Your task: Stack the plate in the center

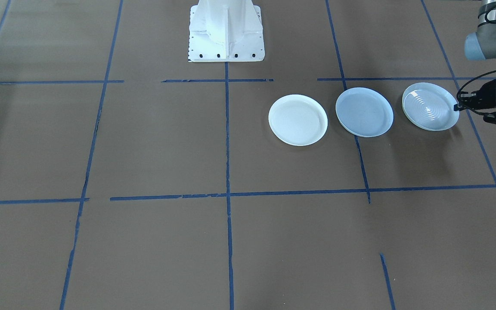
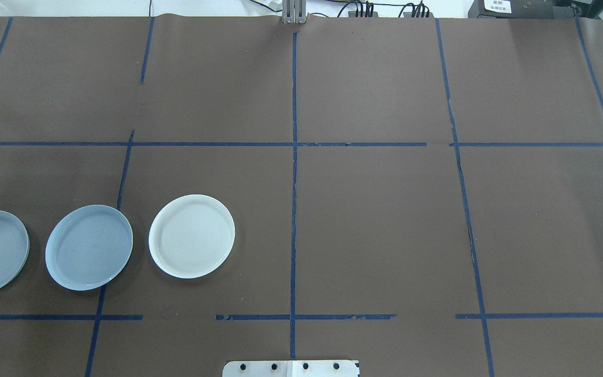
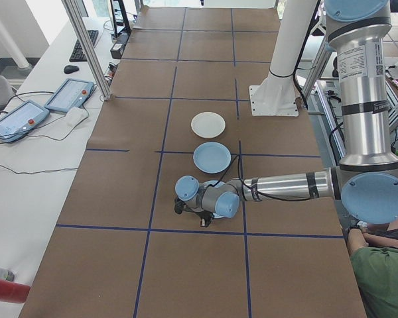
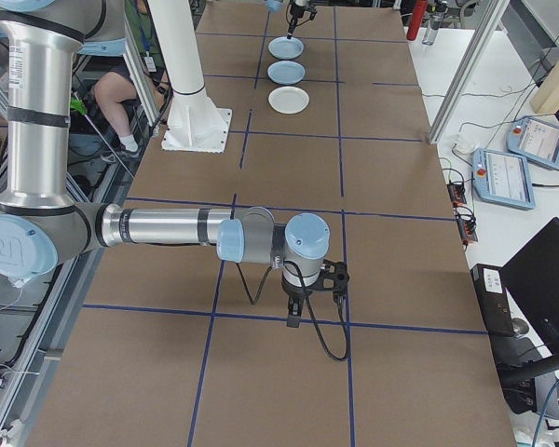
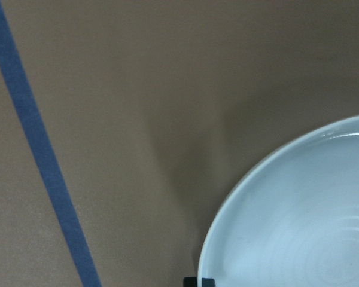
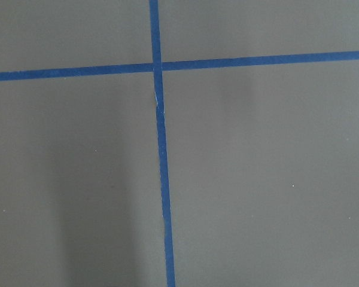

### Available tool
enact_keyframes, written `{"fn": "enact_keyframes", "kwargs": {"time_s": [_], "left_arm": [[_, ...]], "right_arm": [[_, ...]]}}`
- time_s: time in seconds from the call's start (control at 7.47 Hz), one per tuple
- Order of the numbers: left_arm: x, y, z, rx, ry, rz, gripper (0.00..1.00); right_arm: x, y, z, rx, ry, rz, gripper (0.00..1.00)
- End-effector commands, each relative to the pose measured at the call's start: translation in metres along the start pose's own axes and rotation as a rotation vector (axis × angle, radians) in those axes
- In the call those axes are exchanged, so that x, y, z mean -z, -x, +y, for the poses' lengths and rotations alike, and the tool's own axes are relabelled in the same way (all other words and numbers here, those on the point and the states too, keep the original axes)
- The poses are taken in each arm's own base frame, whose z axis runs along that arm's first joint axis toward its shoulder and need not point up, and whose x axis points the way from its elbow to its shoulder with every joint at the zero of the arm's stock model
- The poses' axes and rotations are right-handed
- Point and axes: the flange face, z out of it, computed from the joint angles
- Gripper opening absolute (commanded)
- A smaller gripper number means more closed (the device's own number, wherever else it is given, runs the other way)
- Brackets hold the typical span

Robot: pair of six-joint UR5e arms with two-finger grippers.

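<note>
Your left pincer point(image 1: 458, 107) sits right at the outer rim of the glossy ringed plate point(image 1: 430, 106), low over the worktop point(image 1: 248, 241). In the left wrist view a dark fingertip point(image 5: 198, 282) shows at the bottom edge, just at that rim, but you cannot tell from any view whether the jaws are spread or already pinching the rim. The plate looks slightly raised at that edge in the overhead view, though this is not certain.

Judging by the task, the step in hand is securing this ringed plate for its trip to the middle one. Get one finger under the lip and one over it, well onto the rim instead of only at its edge, since a glossy plate may slip out of a shallow pinch. Lift it level.

Just beyond the ringed plate, farther from your left pincer, lies the plain light-blue plate point(image 1: 364, 112), the center of the row and your target; the two are near but apart. Beyond that, farthest from the pincer, is the white plate point(image 1: 298, 119). Carry high enough to clear the light-blue rim, then centre before lowering.

Your right pincer point(image 4: 298, 307) hangs well apart from all three plates, pointing down over blue tape lines point(image 6: 161, 179); its state cannot be told.
</note>
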Motion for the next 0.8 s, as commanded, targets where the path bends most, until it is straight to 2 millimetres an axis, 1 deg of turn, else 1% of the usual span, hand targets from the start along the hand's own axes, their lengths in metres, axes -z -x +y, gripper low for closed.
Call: {"fn": "enact_keyframes", "kwargs": {"time_s": [0.0, 0.13, 0.4, 0.54, 0.67], "left_arm": [[0.042, 0.0, -0.005, 0.036, -0.072, 0.072, 0.0], [0.062, -0.022, -0.017, 0.047, -0.089, 0.074, 0.0], [0.094, -0.068, -0.029, 0.162, -0.135, 0.094, 0.0], [0.102, -0.096, -0.03, 0.195, -0.144, 0.105, 0.0], [0.088, -0.118, -0.03, 0.196, -0.107, 0.104, 0.0]], "right_arm": [[0.0, 0.0, 0.0, 0.0, 0.0, 0.0, 1.0], [0.0, 0.0, 0.0, 0.0, 0.0, 0.0, 1.0], [0.0, 0.0, 0.0, 0.0, 0.0, 0.0, 1.0], [0.0, 0.0, 0.0, -0.001, -0.001, 0.0, 1.0], [0.0, 0.0, 0.0, 0.0, 0.0, 0.0, 1.0]]}}
